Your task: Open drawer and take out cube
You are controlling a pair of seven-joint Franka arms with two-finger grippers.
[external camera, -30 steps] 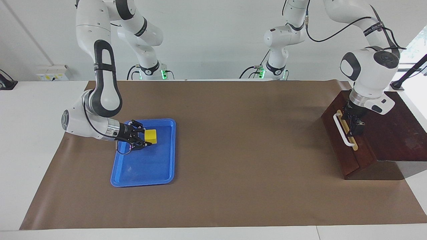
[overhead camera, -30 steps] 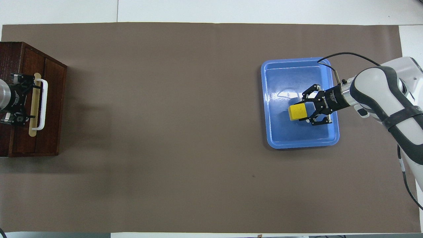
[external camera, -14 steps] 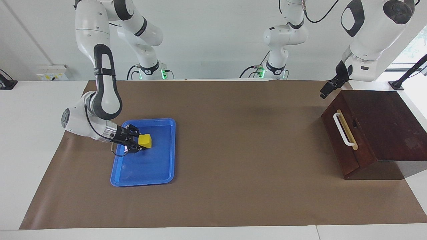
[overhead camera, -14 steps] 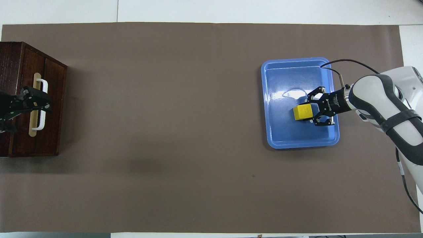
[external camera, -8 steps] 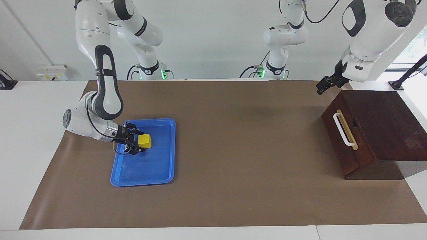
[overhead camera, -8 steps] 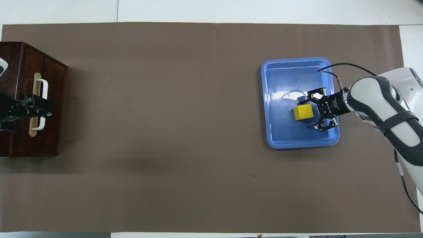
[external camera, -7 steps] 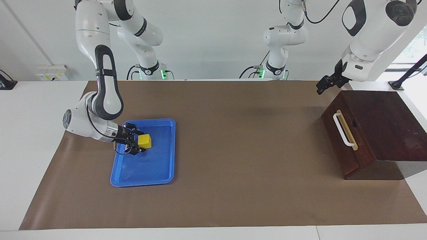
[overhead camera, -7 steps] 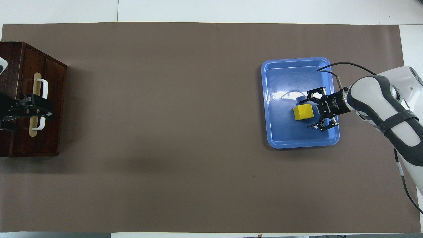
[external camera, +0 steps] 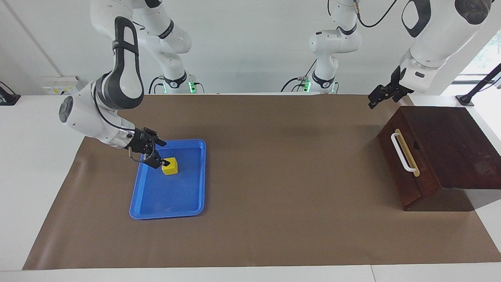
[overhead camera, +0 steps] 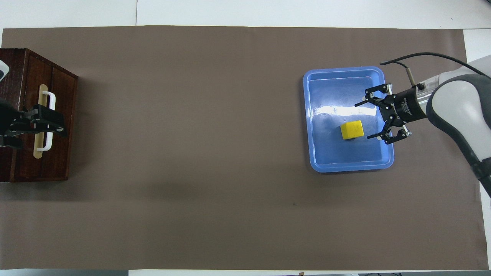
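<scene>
The yellow cube [external camera: 170, 166] lies free in the blue tray [external camera: 188, 203], also seen from above [overhead camera: 352, 130]. My right gripper [external camera: 161, 153] is open and empty, raised a little over the tray's edge beside the cube [overhead camera: 364, 120]. The drawer [external camera: 403, 176] is closed in its dark wooden box at the left arm's end of the table, and its white bar handle [external camera: 403, 152] is free. My left gripper [external camera: 373, 100] hangs in the air above the table beside the box. In the overhead view it [overhead camera: 53, 124] covers part of the handle [overhead camera: 49, 100].
Brown paper [external camera: 282, 188] covers the table between the tray [overhead camera: 345, 163] and the wooden box [overhead camera: 23, 168]. The box [external camera: 462, 149] stands slanted at the paper's edge.
My right gripper let go of the cube, opened wide and drew back and up; the cube stays in the tray. My left gripper left the handle and rose beside the box.
</scene>
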